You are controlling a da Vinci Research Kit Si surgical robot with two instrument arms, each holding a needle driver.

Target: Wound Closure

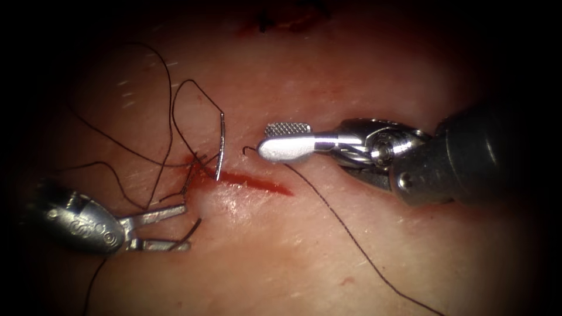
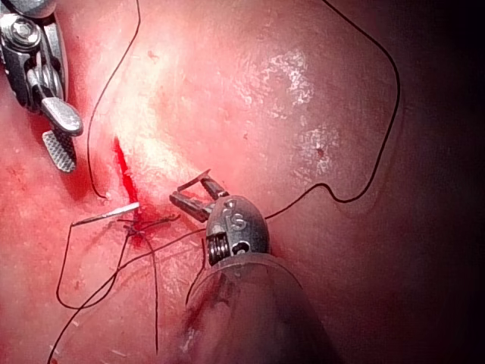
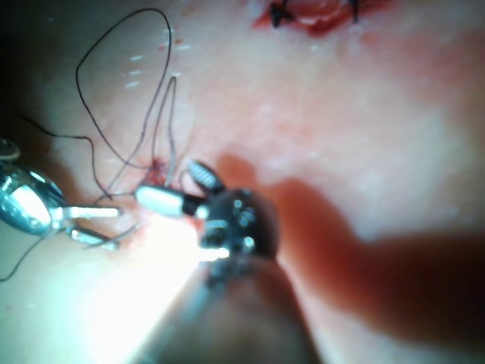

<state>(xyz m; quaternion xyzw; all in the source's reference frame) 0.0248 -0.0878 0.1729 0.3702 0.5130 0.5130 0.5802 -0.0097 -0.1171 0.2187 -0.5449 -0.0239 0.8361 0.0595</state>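
Left tool (image 1: pixel 167 229): jaws apart, holding nothing, just below the cut's left end.
Right tool (image 1: pixel 287 140): jaws apart, empty, just right of the needle.
Needle (image 1: pixel 220 146): between the tools, standing nearly straight up and down, low end in the tissue (image 1: pixel 304 251) at the cut (image 1: pixel 257 183).
Thread (image 1: pixel 351 234): loose loops left of the needle.
Feel: probably stiff, thin, slippery; best grabbed mid-curve.

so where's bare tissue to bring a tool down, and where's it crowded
Free: the tissue below the cut, between the left tool and the thread trailing to the lower right; also above the right tool. Crowded: the cut's left end, where the needle stands in the tissue among thread loops. Both tools are open, holding nothing.
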